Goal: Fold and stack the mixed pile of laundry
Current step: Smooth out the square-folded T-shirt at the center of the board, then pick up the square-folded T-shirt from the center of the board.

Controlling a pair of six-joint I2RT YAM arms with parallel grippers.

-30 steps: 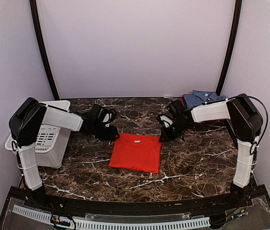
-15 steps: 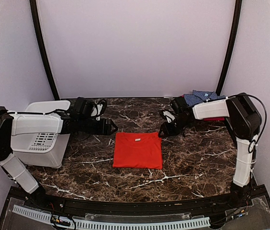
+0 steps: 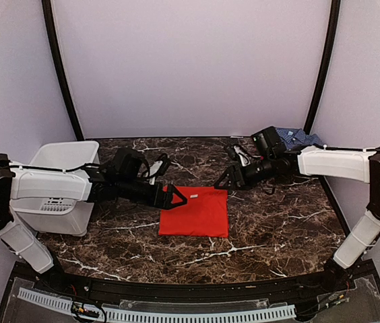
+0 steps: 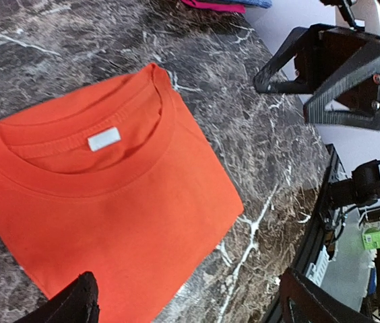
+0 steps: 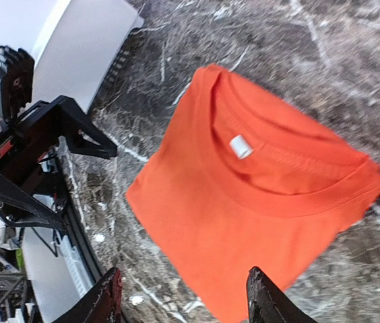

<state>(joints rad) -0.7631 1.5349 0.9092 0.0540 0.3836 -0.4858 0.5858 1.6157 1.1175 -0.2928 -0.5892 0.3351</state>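
Observation:
A bright orange-red shirt (image 3: 197, 214) lies folded flat on the dark marble table, collar and white label up (image 4: 109, 202) (image 5: 257, 195). My left gripper (image 3: 175, 197) hovers at its far left corner, open wide, nothing between the fingers (image 4: 190, 306). My right gripper (image 3: 224, 182) hangs just off the far right corner, also open and empty (image 5: 183, 296). The blue-and-white checked shirt (image 3: 299, 137) sits at the back right behind the right arm, with a strip of pink cloth (image 4: 213, 5) under it. Each wrist view shows the other gripper across the shirt.
A white slotted basket (image 3: 58, 202) stands at the left edge behind the left arm, also seen as a basket (image 5: 85, 50) from the right wrist. Dark curved frame posts rise at both back corners. The table's front edge has a black rail (image 3: 197, 289).
Both grippers opened, the right from shut. The left arm swung in over the shirt's far left corner. The right arm lifted up and back from the far right corner.

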